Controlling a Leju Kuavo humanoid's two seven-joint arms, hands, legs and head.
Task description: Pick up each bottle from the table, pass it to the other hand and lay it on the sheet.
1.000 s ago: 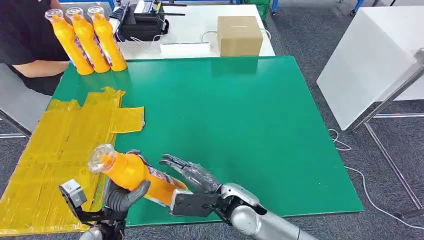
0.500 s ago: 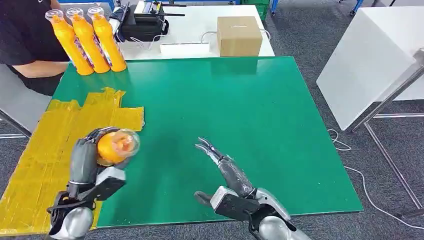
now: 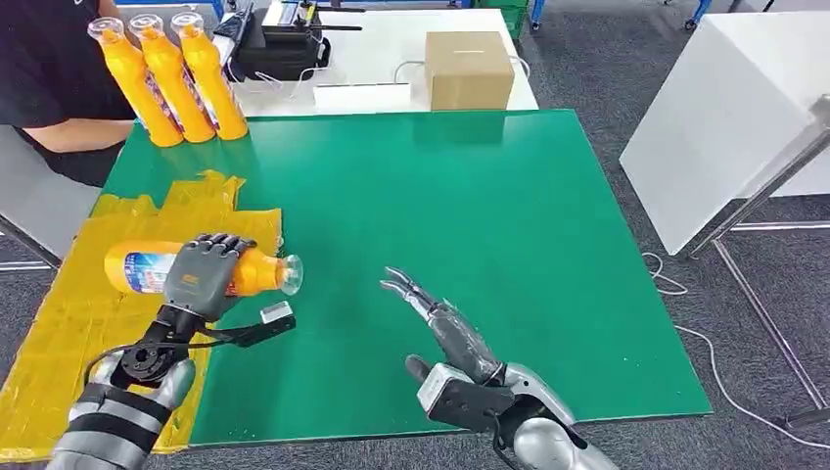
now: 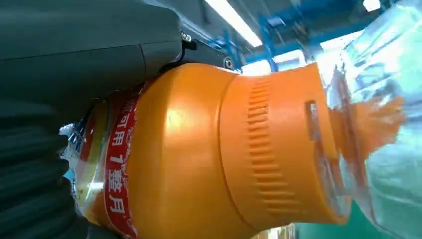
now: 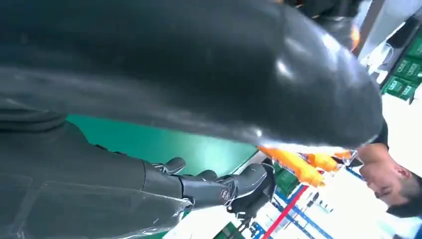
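My left hand [image 3: 203,274] grips an orange bottle [image 3: 147,271] from above and holds it on its side over the yellow sheet [image 3: 88,323], clear cap [image 3: 290,274] pointing right. Close up in the left wrist view, the same orange bottle [image 4: 214,154] fills the palm of my left hand [image 4: 54,99]. My right hand [image 3: 442,328] hovers over the green table [image 3: 489,225] near its front edge, fingers stretched out and apart, holding nothing; its dark fingers [image 5: 214,186] also show in the right wrist view. Three more orange bottles [image 3: 171,78] stand upright at the table's far left corner.
A person in a black top [image 3: 54,73] sits at the far left behind the standing bottles. A cardboard box [image 3: 468,69] and a black device [image 3: 279,49] lie on the white table beyond. A white cabinet [image 3: 724,117] stands to the right.
My left hand has turned the bottle from end-on to lying flat and carried it left and away, over the sheet. My right hand, which was already open, has risen and moved aside since.
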